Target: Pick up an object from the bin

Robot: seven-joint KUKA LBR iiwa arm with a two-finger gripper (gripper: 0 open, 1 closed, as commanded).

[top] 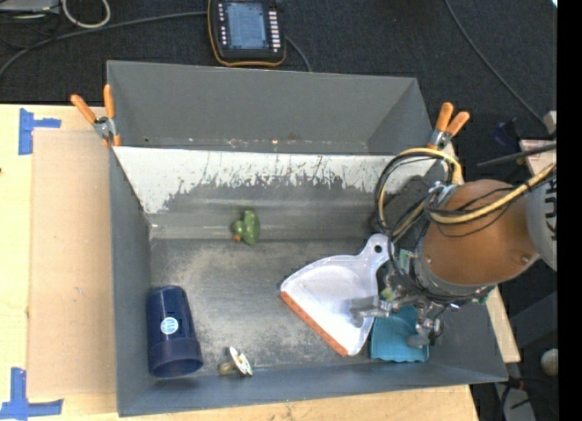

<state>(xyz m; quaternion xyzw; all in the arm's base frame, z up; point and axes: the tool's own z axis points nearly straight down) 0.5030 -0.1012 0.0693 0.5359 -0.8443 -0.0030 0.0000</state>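
My gripper (pixel 397 321) hangs low in the bin's front right corner, under the orange wrist cover. It is open, and the edge of a dustpan and part of a teal piece show between its fingers. One fingertip (pixel 366 312) is over the right side of the white dustpan (pixel 323 294) with an orange front lip. The other fingertip (pixel 428 330) is over the teal cloth-like piece (pixel 393 345) that lies against the front right wall. The dustpan's white handle (pixel 375 251) points toward the back right, partly under the wrist.
A dark blue cup (pixel 173 330) lies on its side at the front left. A small green toy (pixel 245 226) sits at the foot of the back wall. A small pale and brown trinket (pixel 236 362) lies by the front wall.
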